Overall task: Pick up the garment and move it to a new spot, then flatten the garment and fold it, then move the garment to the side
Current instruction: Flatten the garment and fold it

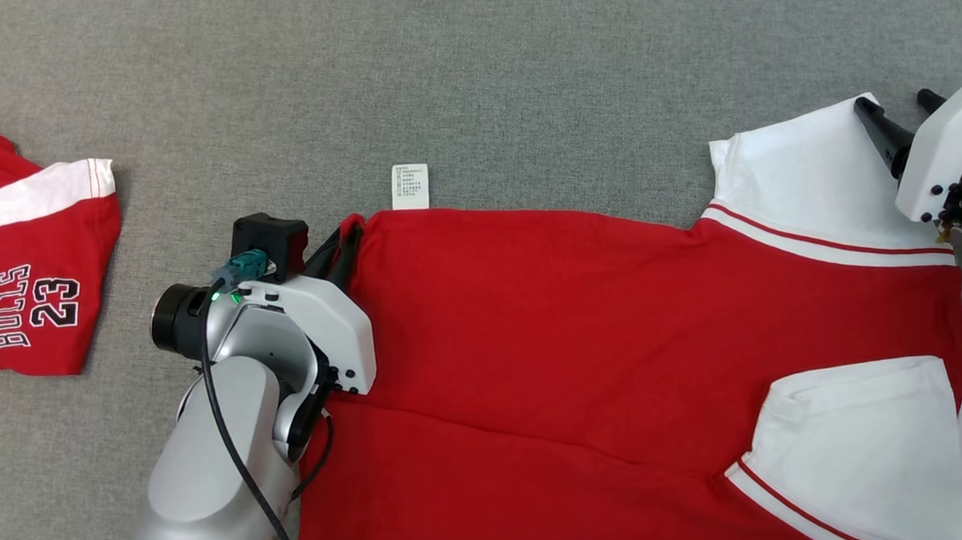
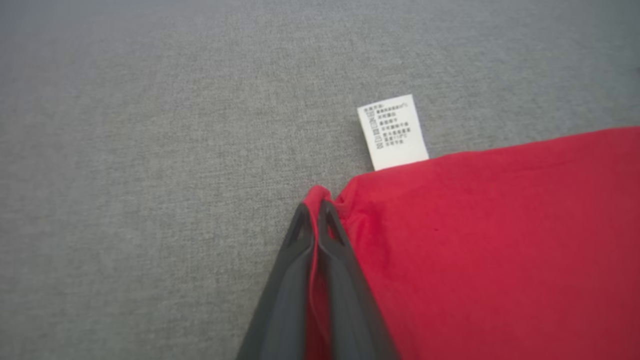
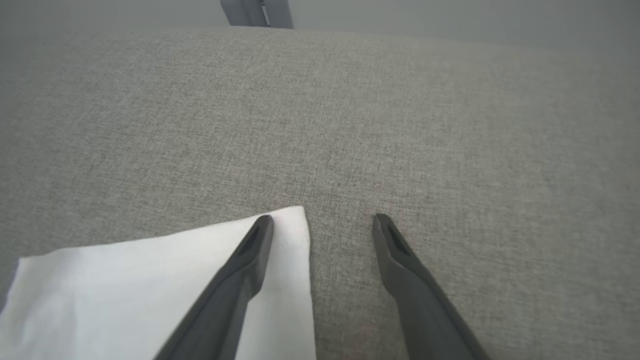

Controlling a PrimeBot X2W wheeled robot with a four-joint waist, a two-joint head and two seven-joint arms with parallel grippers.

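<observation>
Garment: the red garment is spread nearly flat on the grey surface, with its hem to the left and its white sleeves to the right in the head view.
Care label: a white care label sticks out from the far edge, just beside the hem corner.
Left tool: the left tool is clenched on the far hem corner; a fold of red cloth is pinched between the two fingers.
Right tool: the right tool is released, its fingers spread wide. One finger is held over the corner of the far white sleeve, the other over bare surface. Contact with the cloth cannot be told.
Other item: a second red garment marked BULLS 23 lies well apart at the left.
Step in hand: the flatten-and-fold stage is judged to be under way. One far corner is gripped and the other is not yet taken.
Next move: the sleeve corner is probably to be brought between the right fingers and pinched, so that both far corners can be carried together.
Care needed: only the top edge of the sleeve should be caught, and the two tools should be moved evenly so that the cloth is not skewed.
</observation>
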